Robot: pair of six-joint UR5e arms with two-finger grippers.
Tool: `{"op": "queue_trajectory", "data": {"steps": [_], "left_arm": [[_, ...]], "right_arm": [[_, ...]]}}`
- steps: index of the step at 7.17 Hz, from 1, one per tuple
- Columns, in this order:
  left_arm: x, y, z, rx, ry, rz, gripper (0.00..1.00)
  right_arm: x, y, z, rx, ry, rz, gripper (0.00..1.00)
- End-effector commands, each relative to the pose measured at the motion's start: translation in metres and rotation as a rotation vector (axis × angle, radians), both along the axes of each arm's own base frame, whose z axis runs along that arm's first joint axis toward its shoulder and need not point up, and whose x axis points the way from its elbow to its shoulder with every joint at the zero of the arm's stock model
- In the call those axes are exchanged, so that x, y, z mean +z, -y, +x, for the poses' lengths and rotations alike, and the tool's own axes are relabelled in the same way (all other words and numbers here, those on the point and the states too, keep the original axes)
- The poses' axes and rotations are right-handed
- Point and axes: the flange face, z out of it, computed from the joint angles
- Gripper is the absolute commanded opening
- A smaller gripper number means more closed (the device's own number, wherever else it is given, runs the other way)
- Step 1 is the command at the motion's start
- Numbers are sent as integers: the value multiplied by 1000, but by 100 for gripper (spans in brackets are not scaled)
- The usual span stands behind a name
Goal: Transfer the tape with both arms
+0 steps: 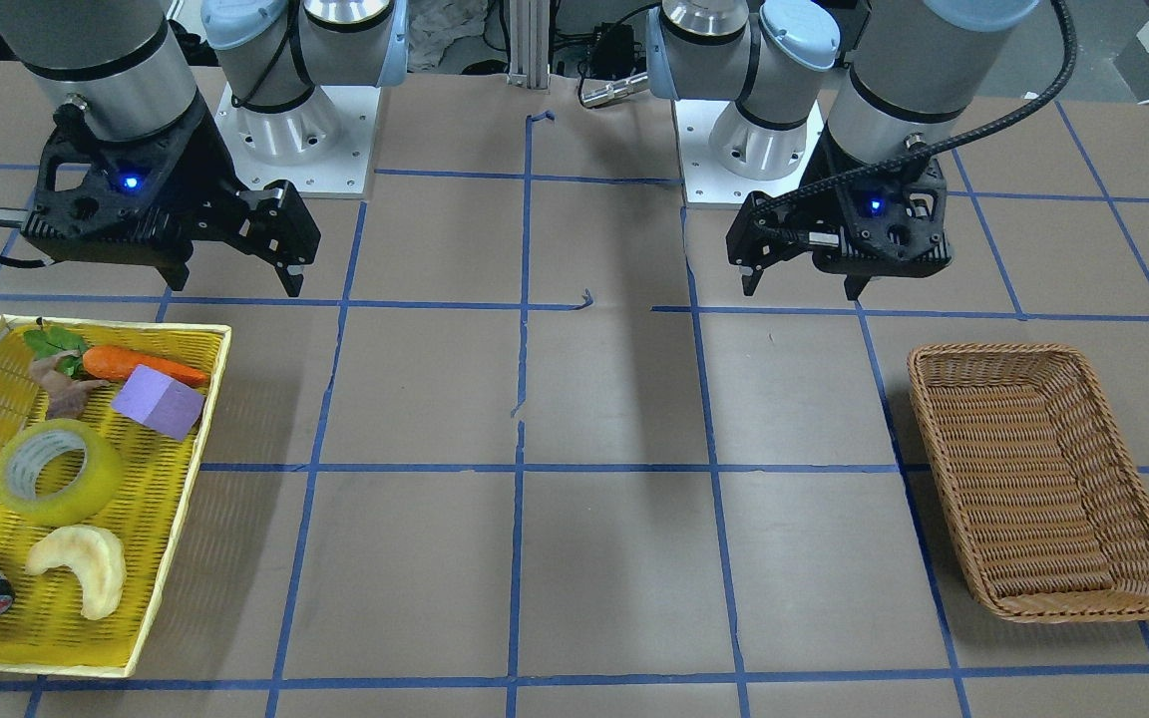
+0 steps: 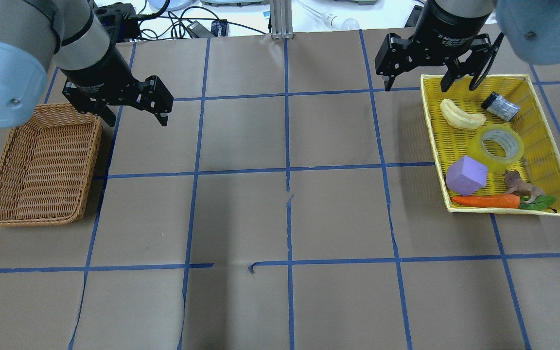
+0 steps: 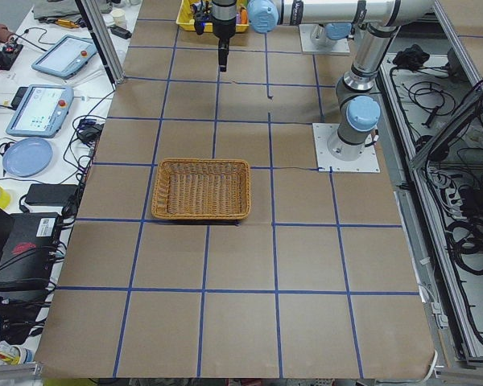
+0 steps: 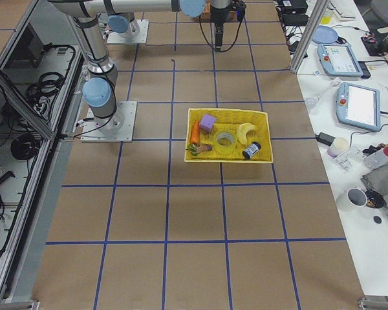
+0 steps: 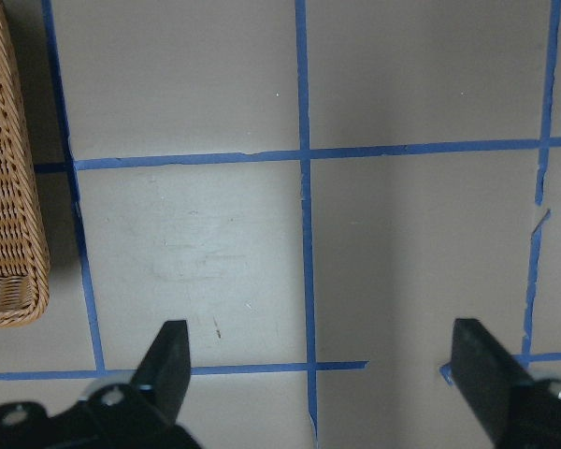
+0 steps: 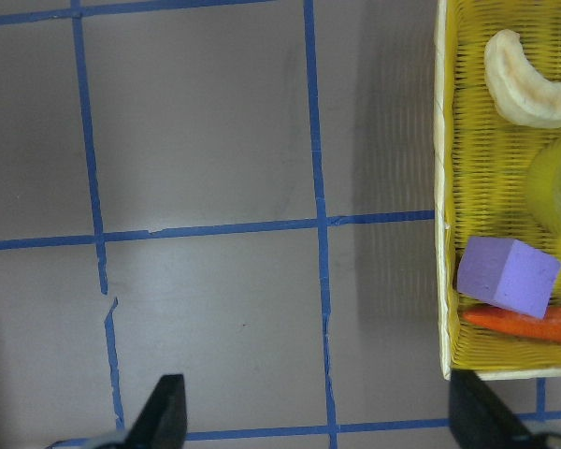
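The table [image 2: 285,218] is covered in brown paper marked with a blue tape grid. In the overhead view, a wicker basket [image 2: 42,160] is set at 9 o'clock from its middle and a yellow tray [image 2: 542,146] at 3 o'clock, well apart. White base plates [image 1: 350,150] are seen at 11 and 1 o'clock in the front-facing view.

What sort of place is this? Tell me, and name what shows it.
Probably a robotics lab workcell: two silver-grey robot arms bolted to a brown table gridded with blue tape, with blue-edged tablet-like teach pendants and black cables alongside.
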Motion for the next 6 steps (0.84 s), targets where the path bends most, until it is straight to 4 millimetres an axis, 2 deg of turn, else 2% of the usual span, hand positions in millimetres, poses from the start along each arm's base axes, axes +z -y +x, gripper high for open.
{"op": "queue_trajectory", "data": {"steps": [1, 2, 3, 4, 6], "left_arm": [[-1, 0, 0, 0, 3, 1, 100], [-1, 0, 0, 0, 3, 1, 100], [-1, 0, 1, 2, 3, 1, 100], [-1, 0, 2, 3, 3, 1, 100], [-1, 1, 3, 6, 3, 1, 100]], "right_arm": [[-3, 6, -4, 0, 3, 0, 100], [-1, 9, -6, -8, 12, -10, 100], [10, 10, -4, -14, 13, -30, 100], [9, 11, -6, -12, 1, -22, 100], [-9, 22, -6, -2, 0, -18, 100]]}}
